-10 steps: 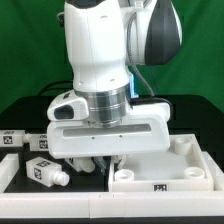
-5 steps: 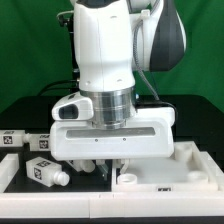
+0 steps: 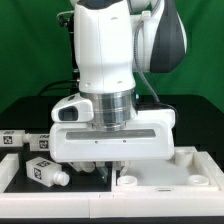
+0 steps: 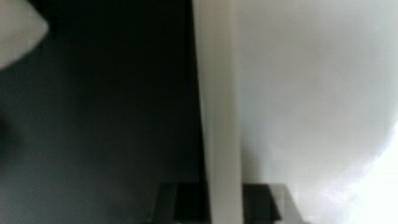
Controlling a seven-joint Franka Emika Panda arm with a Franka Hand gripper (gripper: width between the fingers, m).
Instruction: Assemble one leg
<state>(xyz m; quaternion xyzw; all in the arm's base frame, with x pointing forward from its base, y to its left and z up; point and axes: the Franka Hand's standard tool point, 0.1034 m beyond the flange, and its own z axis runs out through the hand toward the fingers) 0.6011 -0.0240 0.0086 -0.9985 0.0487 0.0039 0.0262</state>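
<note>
One arm (image 3: 105, 50) filled the middle of the exterior view, upright and white, its wide wrist block hanging low over the black table (image 3: 25, 115). A green backdrop (image 3: 25, 50) stood behind it at twelve o'clock.

From about three to five o'clock of the arm's base lay the white tray (image 3: 185, 160), with raised walls and a round hole near its close corner. Its edge at nine o'clock ran right under the wrist block.

The claw (image 3: 107, 170) pointed straight down at six o'clock of the arm, its tips at that tray edge. In the wrist view, which was blurred, two dark fingers (image 4: 175, 205) stood close together with a pale strip of tray wall between them, dark table on one side and white tray on the other. Whether they pinched the wall or merely straddled it, I could not tell.

At eight o'clock in the exterior view the leg (image 3: 45, 171) lay on its side on the table, tag showing, stub end toward the claw, near it but apart. A second leg (image 3: 12, 140) lay at nine o'clock, at the frame's edge.
</note>
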